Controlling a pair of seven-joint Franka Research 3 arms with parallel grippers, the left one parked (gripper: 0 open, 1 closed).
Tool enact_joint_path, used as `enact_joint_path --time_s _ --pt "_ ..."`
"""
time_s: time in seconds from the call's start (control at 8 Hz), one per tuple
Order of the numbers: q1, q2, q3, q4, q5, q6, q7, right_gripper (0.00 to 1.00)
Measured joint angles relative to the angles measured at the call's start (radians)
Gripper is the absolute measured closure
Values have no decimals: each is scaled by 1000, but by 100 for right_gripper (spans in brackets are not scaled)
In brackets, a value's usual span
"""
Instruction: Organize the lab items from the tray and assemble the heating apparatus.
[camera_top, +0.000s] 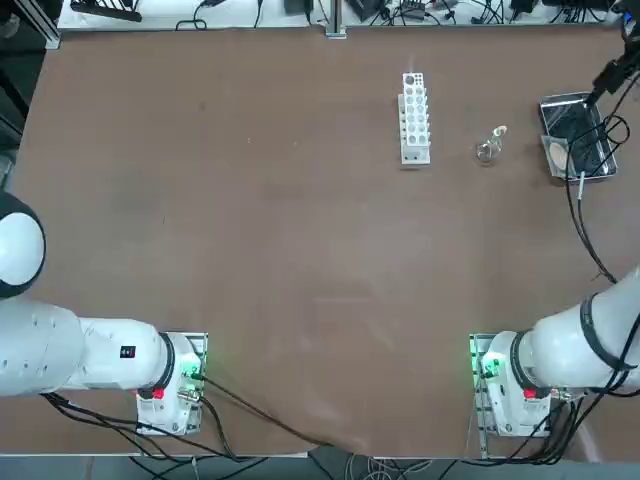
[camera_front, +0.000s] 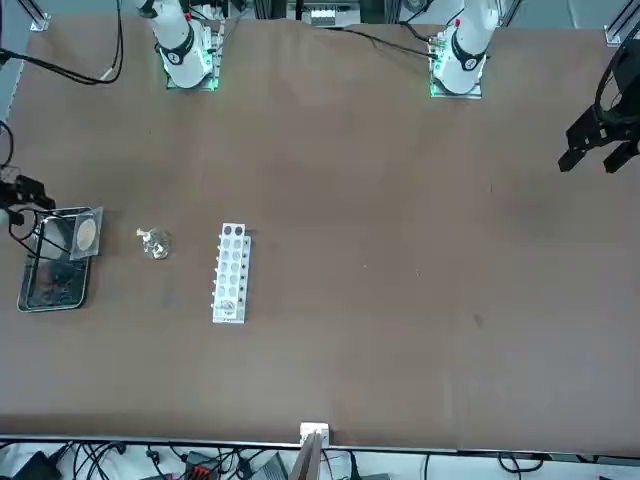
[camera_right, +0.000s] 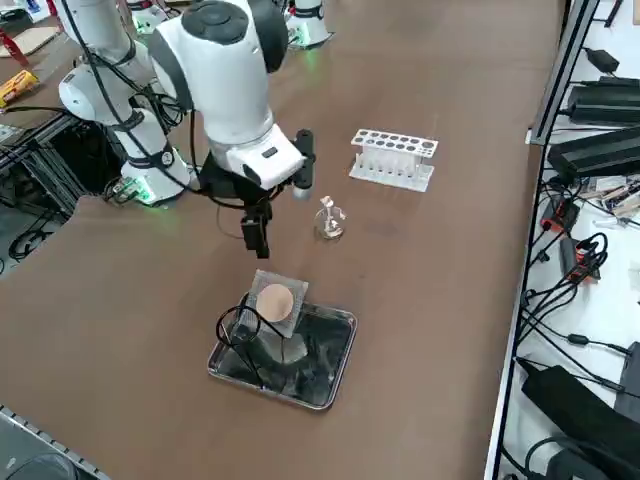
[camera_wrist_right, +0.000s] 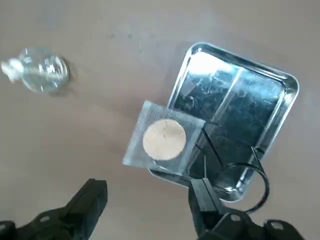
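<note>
Shiny metal tray (camera_right: 322, 399), rectangular w/ rounded corners and a raised rim, lies on a plain brown tabletop (camera_right: 420, 280), toward the robot's right side. Inside the tray, a black wire tripod stand (camera_right: 237, 325) lies tipped over, its ring sticking up and its thin legs reaching across the tray floor. A grey wire gauze square w/ a pale tan round centre (camera_right: 277, 303) (think of a coaster w/ a big dot) overlaps the tray's rim at one corner, part in, part out. The right gripper (camera_wrist_right: 149, 186) hangs above the table nr the gauze side of the tray, its two black fingers spread wide, w/ nothing btwn them. To the robot's left of the tray, apart from it, is a small clear glass bottle w/ a white top (camera_right: 330, 218); farther left stands a white plastic test-tube rack (camera_top: 415, 120), w/ round holes along its top.
</note>
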Motion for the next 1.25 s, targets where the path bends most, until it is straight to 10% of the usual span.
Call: enact_joint_path --time_s 1.25 --pt "-88 91 0 52 24 6 48 4"
